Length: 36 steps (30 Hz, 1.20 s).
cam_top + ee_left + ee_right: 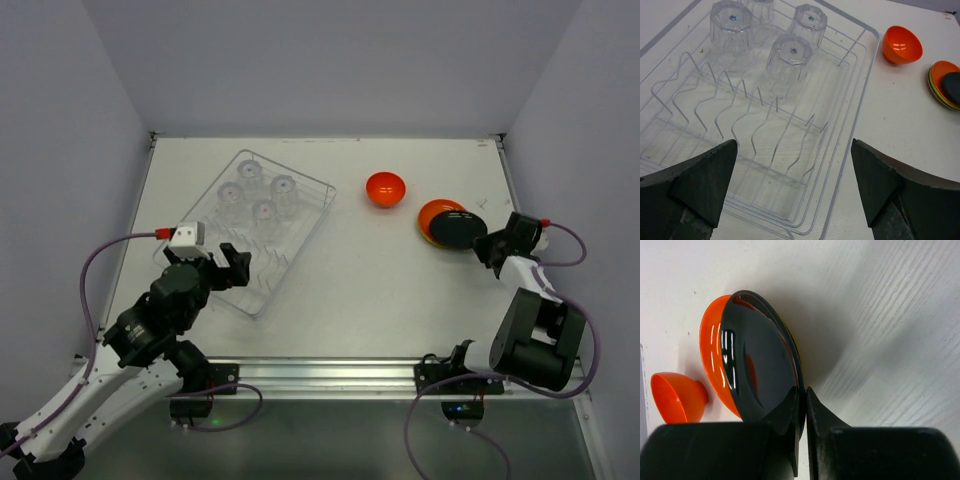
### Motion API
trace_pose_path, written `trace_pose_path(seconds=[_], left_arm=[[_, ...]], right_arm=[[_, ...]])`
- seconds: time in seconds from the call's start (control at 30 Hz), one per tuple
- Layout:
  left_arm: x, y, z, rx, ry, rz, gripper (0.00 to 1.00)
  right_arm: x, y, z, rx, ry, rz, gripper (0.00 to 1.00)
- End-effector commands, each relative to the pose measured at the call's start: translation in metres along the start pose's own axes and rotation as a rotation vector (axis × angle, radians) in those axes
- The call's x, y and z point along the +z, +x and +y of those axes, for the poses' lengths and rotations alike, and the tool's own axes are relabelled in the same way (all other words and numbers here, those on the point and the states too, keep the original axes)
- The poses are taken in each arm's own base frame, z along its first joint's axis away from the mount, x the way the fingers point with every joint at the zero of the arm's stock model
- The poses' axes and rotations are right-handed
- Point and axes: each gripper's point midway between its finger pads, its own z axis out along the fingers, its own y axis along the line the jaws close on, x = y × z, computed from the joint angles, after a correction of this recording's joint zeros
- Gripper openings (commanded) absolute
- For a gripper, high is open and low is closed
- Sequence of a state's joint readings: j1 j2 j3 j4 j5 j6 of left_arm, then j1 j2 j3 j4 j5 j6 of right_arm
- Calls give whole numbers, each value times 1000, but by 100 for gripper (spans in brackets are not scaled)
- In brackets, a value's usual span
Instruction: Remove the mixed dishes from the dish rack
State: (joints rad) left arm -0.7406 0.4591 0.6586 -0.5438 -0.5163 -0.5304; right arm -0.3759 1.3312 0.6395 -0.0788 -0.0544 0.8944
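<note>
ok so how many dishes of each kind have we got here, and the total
clear glasses: 4, all in the dish rack
orange bowl: 1
small plates: 4 (black plate in the right claw, orange plate, green and yellow plate edges showing beneath)
total: 9 dishes
</note>
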Motion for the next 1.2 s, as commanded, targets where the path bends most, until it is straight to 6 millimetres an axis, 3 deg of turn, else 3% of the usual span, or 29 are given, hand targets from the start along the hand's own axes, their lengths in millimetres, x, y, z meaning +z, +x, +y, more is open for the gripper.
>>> trace_pose_path(seconds=[0.0,0.2,0.37,0.67,0.8,0.83,0.9,0.93,1.0,1.03,1.13,1.17], left_arm=[[0,0,2,24,-1,-10,100],[3,6,-3,44,19,23,100],[5,9,-4,51,18,34,100],[7,13,-4,62,18,49,100],[10,15,-1,66,-4,59,100],[11,15,1,68,-21,59,100],[11,14,4,61,-46,58,100],[9,2,5,47,-65,30,100],[0,-19,17,-60,-164,-21,100],[-13,-49,14,-121,-169,-75,100],[-27,-50,35,-121,-229,-97,100],[-27,-53,33,-96,-204,-123,100]], right_arm=[[-3,-35,32,-17,-92,-122,10],[0,-31,46,-80,-125,-70,23],[1,-11,56,-170,-113,-15,39],[3,2,48,-218,-76,41,58],[-21,2,56,-279,-125,0,66],[-40,4,70,-328,-171,-46,71],[-62,13,81,-435,-213,-82,88],[-87,25,98,-512,-295,-107,99],[-113,48,107,-591,-375,-79,99],[-139,63,118,-653,-470,-75,99],[-172,78,119,-720,-571,-83,99],[-189,76,121,-716,-629,-105,99]])
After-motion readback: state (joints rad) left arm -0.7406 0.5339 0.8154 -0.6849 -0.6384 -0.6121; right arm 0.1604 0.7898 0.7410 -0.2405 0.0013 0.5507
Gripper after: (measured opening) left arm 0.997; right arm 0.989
